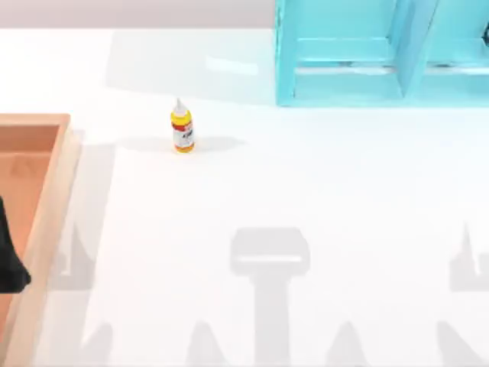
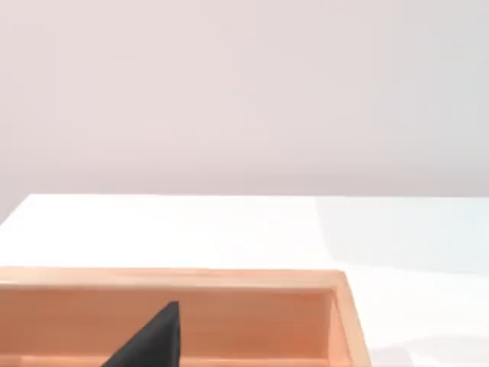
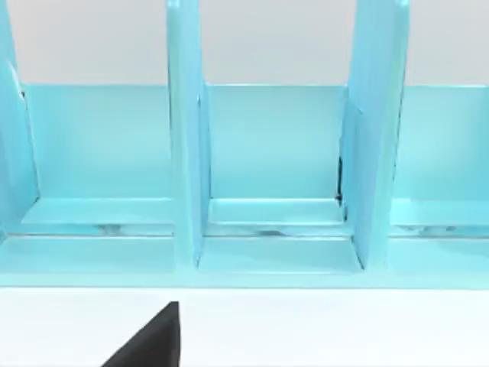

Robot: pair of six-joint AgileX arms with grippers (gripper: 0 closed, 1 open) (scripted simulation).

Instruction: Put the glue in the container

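White table: glue stands outside container.

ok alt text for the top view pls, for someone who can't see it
A small yellow glue bottle stands upright on a white table, apart from a wooden container at the left edge. A turquoise shelf unit sits at the far right, and part of the dark left arm hangs over the container.

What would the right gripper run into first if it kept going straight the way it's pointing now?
Most likely the turquoise shelf unit. The right wrist view faces its open compartments across a strip of bare white table, with nothing in between. Which compartment or divider it would touch first is hard to judge, since depth is unclear.
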